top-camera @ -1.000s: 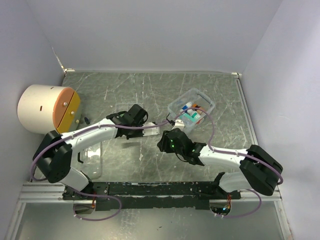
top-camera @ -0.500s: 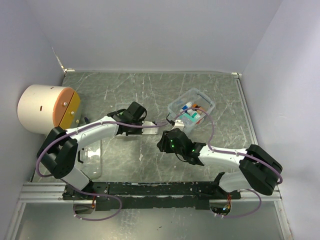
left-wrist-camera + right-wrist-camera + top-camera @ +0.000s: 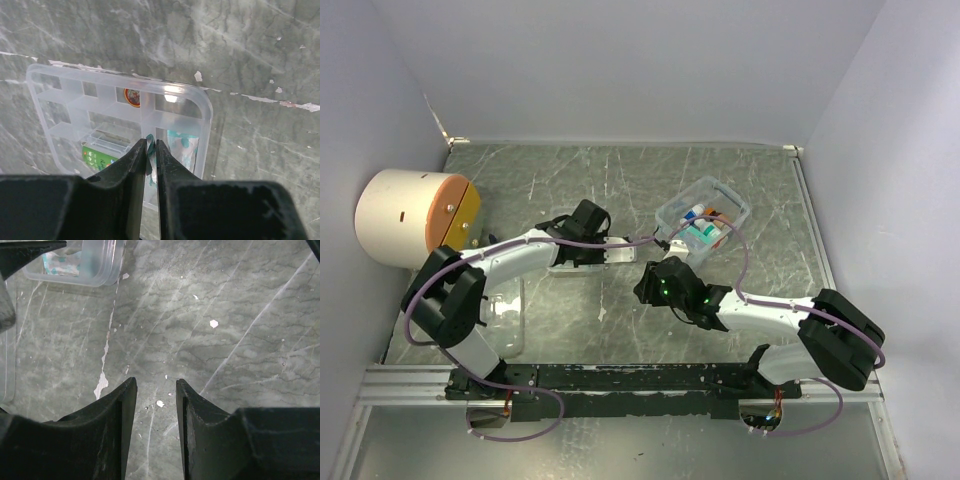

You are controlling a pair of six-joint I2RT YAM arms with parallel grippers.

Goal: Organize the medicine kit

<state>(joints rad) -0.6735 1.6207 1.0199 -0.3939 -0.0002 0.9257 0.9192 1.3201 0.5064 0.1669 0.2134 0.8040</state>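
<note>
Your left tool (image 3: 151, 150) is closed down to a thin slit, and a narrow teal-and-white strip (image 3: 149, 145) is pinched between its tips. The strip stands on edge in the gap. Its long axis runs along the fingers, away from the wrist camera. You cannot tell how much of it hangs below the tips.

The strip and the tool tips sit over the clear divided tray (image 3: 206, 110), above a divider near the tray's right-hand end as the left wrist camera sees it. Just to the right of the tips a teal-and-white packet (image 3: 182, 150) lies in a compartment. Its long side is parallel to the fingers. Just to the left lies a green box (image 3: 100, 155), tilted across its compartment. A round red-and-yellow piece (image 3: 132, 95) sits in a cell further from the camera.

From above, the tray (image 3: 616, 256) lies flat on the tabletop (image 3: 620, 180) with its long side running roughly front to back. Most of it is hidden under your left arm.

Your right tool (image 3: 155, 385) is partly open and holds nothing. It hangs over bare tabletop, with the tray's corner (image 3: 105, 265) ahead and to its left, well apart from the fingers.

The clear bin (image 3: 680, 195) with more supplies stands beyond both tools, turned at an angle to the tabletop's edges.
</note>
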